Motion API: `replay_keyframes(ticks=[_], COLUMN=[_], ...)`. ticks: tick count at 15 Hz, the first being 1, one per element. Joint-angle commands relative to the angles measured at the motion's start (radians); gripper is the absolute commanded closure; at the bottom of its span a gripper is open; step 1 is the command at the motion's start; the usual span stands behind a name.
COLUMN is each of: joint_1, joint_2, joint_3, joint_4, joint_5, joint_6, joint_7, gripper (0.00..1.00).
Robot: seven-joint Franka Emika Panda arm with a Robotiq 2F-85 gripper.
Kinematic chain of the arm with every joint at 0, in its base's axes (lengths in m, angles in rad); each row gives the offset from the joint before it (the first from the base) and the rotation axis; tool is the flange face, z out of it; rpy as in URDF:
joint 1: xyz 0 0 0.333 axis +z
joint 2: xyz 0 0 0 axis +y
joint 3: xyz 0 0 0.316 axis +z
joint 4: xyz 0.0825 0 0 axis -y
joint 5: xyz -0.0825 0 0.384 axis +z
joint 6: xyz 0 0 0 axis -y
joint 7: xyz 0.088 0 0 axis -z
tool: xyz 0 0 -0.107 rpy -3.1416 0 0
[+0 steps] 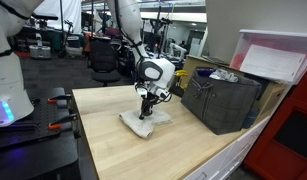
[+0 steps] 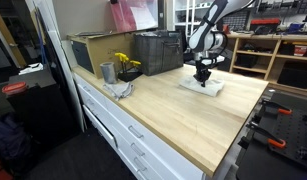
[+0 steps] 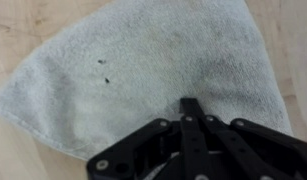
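- Towel (image 1: pixel 141 122) is lying spread out on the wooden desk (image 1: pixel 98 135); we are seeing the pale grey cloth in both exterior views (image 2: pixel 205 88), near the black crate (image 1: pixel 221 100) but not touching it.
- We are finding the gripper (image 1: pixel 145 112) standing upright over the towel, clenched, fingertips together and resting on the cloth; the wrist view (image 3: pixel 190 105) is showing the closed tips against the weave, and we cannot tell whether a fold is caught between them.
- We are judging the work in hand to be pressing on or dragging the cloth; doing it well is meaning light, even downward pressure, a slow level sweep, and a wrist staying vertical so the towel is sliding flat rather than bunching.
- Two dark specks (image 3: pixel 103 72) are sitting on the towel in the wrist view, away from the fingertips; we are unable to say what they are.
- For edges, we are noting that the towel is lying toward one end of the desk (image 2: pixel 163 115), so that side is needing care.
- For open room, bare wood is stretching along the desk toward the metal cup (image 2: pixel 107 72) and yellow tool handles (image 2: pixel 125 63), both well apart; the crate is limiting movement on its side.
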State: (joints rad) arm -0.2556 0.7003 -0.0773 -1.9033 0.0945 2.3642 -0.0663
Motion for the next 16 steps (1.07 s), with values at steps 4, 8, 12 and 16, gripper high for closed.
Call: replay_keyframes(ticks=[4,8,12,16], joint_1=[0.021,0.016,0.027,0.027], joint_2=[-0.061,-0.070,-0.041,-0.016], joint_3=[0.063,0.074,0.028,-0.036], joint_4=[-0.112,-0.147,-0.123,-0.074], joint_5=[0.008,-0.026,-0.142,-0.267], joint_6=[-0.009,0.013,0.042,0.069], joint_7=[-0.113,-0.233,-0.312,-0.303], gripper=[1.00,1.00,1.00,1.00])
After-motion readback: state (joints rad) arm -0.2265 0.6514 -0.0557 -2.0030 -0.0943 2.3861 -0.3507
